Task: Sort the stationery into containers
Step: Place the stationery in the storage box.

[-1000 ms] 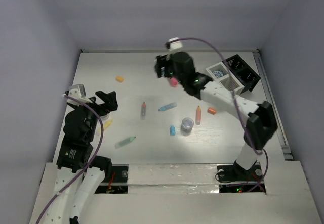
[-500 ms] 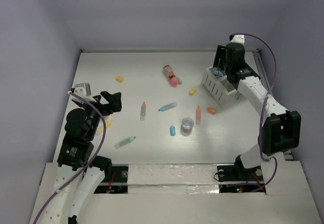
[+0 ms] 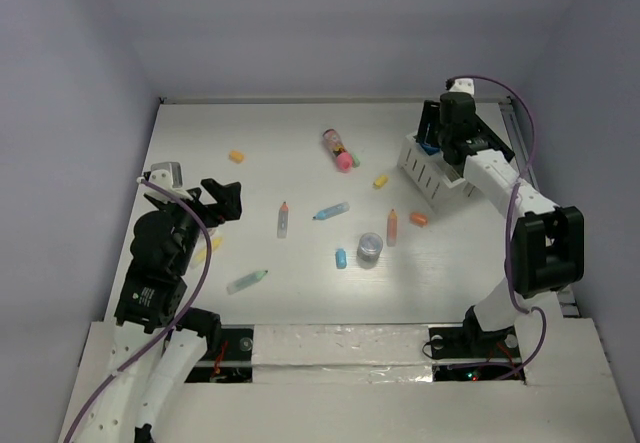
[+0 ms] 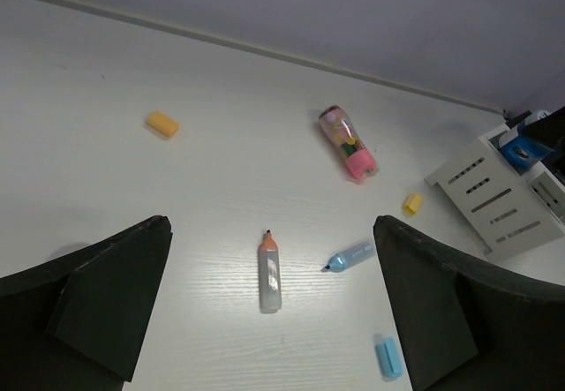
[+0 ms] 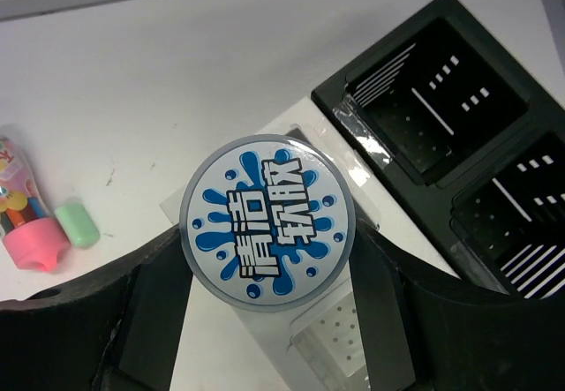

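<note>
Clamping blue jar (image 5: pixel 267 219), right hand (image 5: pixel 269 272) seemingly over organizer (image 3: pixel 432 176)

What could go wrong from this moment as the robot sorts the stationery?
1. The round jar in the right gripper looks nearly as wide as the white compartment below, so it might catch on the rim.
2. If released off-centre, it could fall onto the table.
</note>
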Robot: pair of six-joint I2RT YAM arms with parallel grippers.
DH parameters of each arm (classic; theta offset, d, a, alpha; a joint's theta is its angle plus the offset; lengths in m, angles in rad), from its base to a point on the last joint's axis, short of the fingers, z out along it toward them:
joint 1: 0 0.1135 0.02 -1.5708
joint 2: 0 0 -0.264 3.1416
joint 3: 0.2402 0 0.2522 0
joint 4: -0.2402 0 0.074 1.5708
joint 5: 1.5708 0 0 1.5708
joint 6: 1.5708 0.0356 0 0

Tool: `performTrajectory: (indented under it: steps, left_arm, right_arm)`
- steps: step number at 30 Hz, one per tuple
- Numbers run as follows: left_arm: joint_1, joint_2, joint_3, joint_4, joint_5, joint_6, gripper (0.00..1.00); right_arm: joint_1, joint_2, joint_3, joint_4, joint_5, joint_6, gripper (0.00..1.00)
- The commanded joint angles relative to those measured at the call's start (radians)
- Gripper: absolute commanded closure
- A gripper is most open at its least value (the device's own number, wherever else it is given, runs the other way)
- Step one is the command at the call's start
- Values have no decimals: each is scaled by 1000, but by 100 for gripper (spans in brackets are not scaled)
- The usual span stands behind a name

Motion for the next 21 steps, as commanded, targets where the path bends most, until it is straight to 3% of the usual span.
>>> performTrajectory:
  steps: [1,7,8,10,11,14,21]
  left_arm:
    - [-4,9,-3,50,15,13,1]
    - [-4,7,-4,48,15,13,1]
    - [-4,7,-4,50,13,12,1]
    - [-4,7,-4,48,13,12,1]
    - [-4,6,-4,48,13,13,1]
    - [-4,4,-3,47,9,13,1]
    - [-4,1,-3,48,10,12,1]
  right_arm:
    - [-1,-13,-15,77,-5,21,70]
    - [-1,-13,-27,84,6,31,60]
    - [-1,-16,-29,87,6,32,47]
    - [-1,-22,-29,87,12,34,33]
    - [-1,-28,-27,87,13,34,20]
    - [-1,-60,-15,80,0,22,8]
    - [-1,-159,-32,92,-127,15,4]
